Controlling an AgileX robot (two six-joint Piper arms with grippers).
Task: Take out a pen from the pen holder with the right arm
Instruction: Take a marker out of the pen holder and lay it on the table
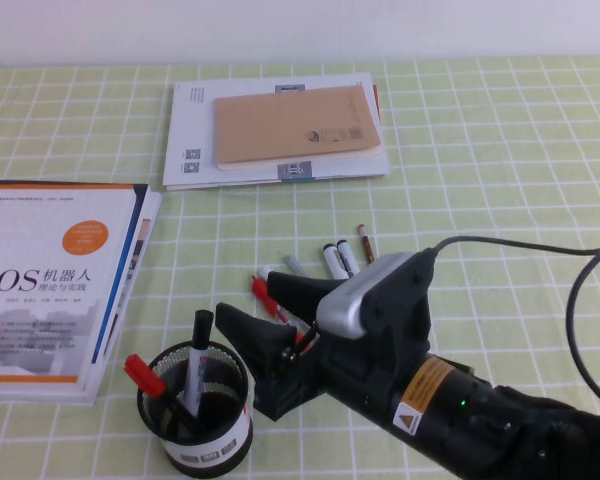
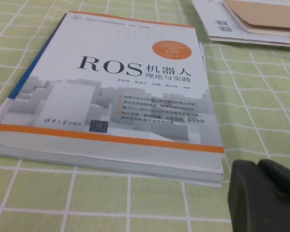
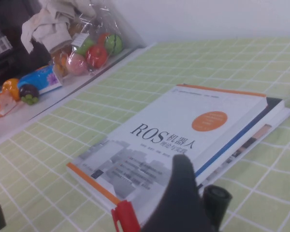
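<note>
The pen holder, a black mesh cup with a white band, stands near the front edge of the table. In it are a black marker and a red-capped pen. My right gripper hovers just right of the holder, open, its fingers spread wide. A red-capped pen lies on the cloth between those fingers, and nothing is gripped. In the right wrist view one black finger sits beside the black marker's cap and the red cap. My left gripper rests low beside the book, shut.
Several loose pens lie on the green checked cloth behind the right gripper. A ROS textbook lies at the left, close to the holder. A stack of papers with a brown envelope sits at the back.
</note>
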